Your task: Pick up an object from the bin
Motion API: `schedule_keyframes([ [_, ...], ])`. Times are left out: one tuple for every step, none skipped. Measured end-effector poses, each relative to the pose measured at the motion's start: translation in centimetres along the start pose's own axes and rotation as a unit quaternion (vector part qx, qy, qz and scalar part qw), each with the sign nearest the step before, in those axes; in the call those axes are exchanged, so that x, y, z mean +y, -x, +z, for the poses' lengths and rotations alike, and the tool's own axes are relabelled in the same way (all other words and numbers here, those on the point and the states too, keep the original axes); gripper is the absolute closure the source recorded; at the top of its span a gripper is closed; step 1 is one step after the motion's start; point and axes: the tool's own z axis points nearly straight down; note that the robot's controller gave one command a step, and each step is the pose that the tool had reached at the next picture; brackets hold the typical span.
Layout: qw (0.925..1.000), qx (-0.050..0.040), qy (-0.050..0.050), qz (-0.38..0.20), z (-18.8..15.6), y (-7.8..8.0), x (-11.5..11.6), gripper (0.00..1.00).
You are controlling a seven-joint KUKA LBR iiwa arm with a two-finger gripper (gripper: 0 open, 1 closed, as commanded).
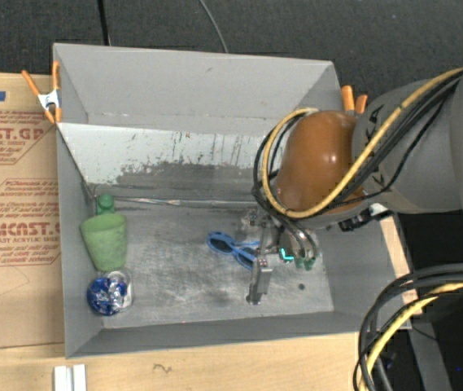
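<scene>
In the camera view you see the pincer (257,290) low in the bin (190,80), close to the floor, below the orange cover of the wrist. From this angle I cannot tell whether it is wide or narrow.

The nearest thing to it is a small blue thing with loops (231,245), maybe scissors. It lies just beside the pincer, on the side of the back wall and a little toward the left of the view. I cannot tell whether they touch.

Well apart from the pincer, at the far left of the floor, stand a green cup (105,239) and a blue and white ball (109,293).

I judge that you are at the step of reaching, and the grasp is not yet made. The next move calls for bringing the pincer exactly over the blue thing. The thing lies flat, so the pincer must come very low before it closes.
</scene>
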Motion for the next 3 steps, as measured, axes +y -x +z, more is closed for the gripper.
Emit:
schedule_keyframes([
  [0.9866,-0.0075,0.001,0.163,6.7,3.4,-2.4,0.0],
  [0.9867,-0.008,0.001,0.163,6.6,3.4,-2.3,1.0],
  [0.9884,-0.0089,0.001,0.151,-12.0,4.9,-3.1,1.0],
])
